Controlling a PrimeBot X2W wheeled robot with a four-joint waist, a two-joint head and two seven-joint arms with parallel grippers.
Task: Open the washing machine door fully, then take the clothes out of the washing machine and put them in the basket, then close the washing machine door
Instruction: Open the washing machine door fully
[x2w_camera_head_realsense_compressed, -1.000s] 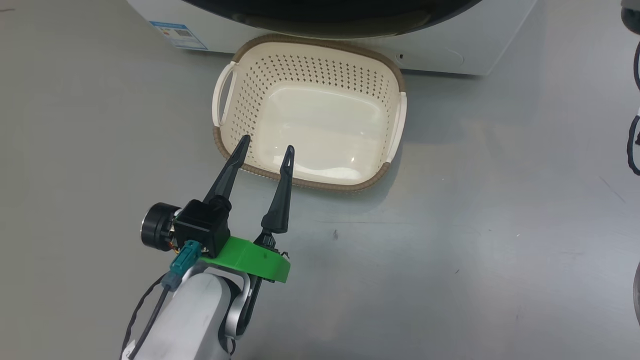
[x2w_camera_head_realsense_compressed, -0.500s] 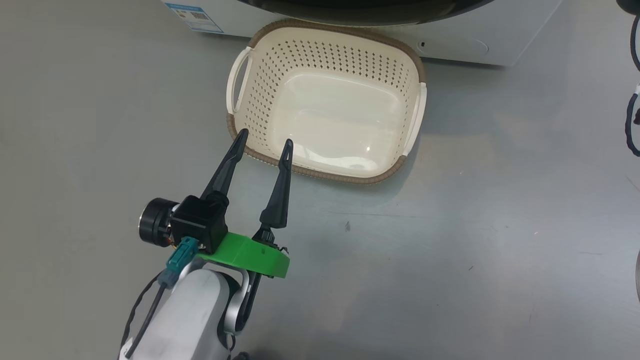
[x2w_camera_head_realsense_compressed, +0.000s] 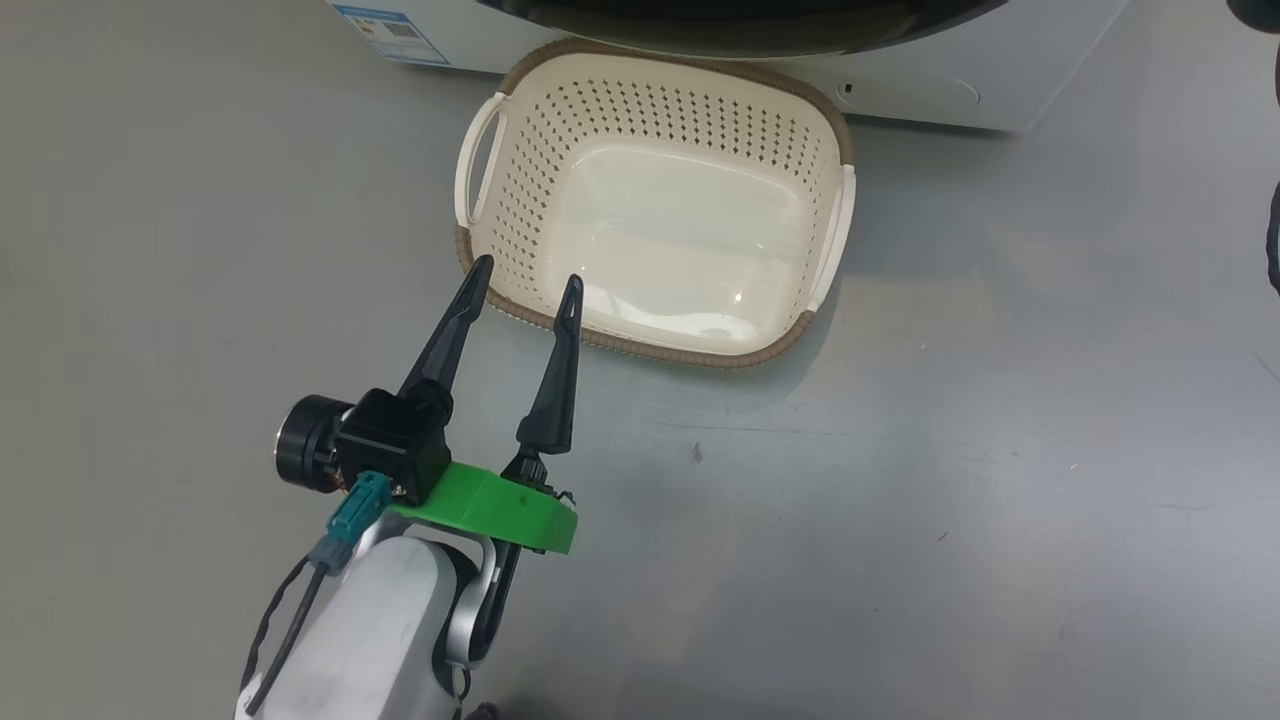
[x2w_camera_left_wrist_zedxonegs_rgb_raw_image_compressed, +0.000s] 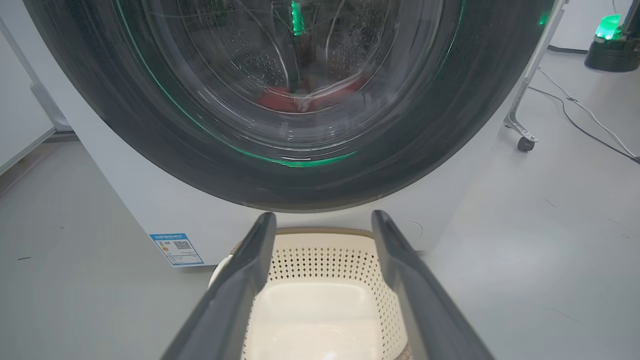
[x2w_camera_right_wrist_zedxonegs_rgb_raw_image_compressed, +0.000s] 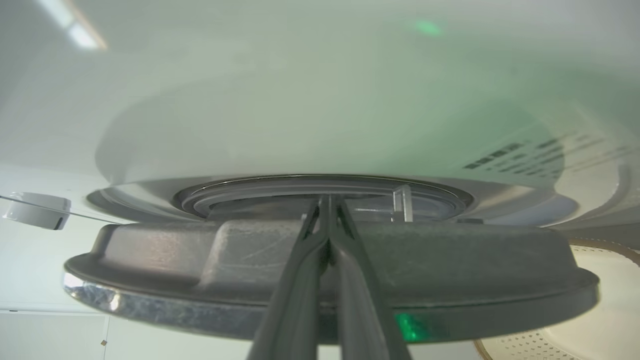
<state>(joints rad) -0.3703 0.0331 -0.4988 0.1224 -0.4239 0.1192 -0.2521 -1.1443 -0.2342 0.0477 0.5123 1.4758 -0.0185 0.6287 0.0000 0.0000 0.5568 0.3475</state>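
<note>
In the head view, the left pincer (x2w_camera_head_realsense_compressed: 528, 272) was in the lower left of the frame. Its two dark fingers were spread wide apart and held nothing. Its tips were over the near left corner of the basket (x2w_camera_head_realsense_compressed: 680, 110). The basket sat empty on the grey floor (x2w_camera_head_realsense_compressed: 900, 500) in the upper middle of the frame. It was right in front of the white washing machine (x2w_camera_head_realsense_compressed: 1000, 70) at the top edge, where a small blue label (x2w_camera_head_realsense_compressed: 385, 20) showed at the upper left. In the left wrist view, the washing machine door (x2w_camera_left_wrist_zedxonegs_rgb_raw_image_compressed: 125, 125) was in the top of the frame, big and round with a black rim. The red clothes (x2w_camera_left_wrist_zedxonegs_rgb_raw_image_compressed: 280, 100) showed through its glass, inside the drum. In the right wrist view, the right pincer (x2w_camera_right_wrist_zedxonegs_rgb_raw_image_compressed: 326, 200) was shut tight and held nothing. Its fingers lay across the grey back of the door, and its tips pointed into the thin gap between the door and the machine's white front. I could not tell if they touched it.
</note>
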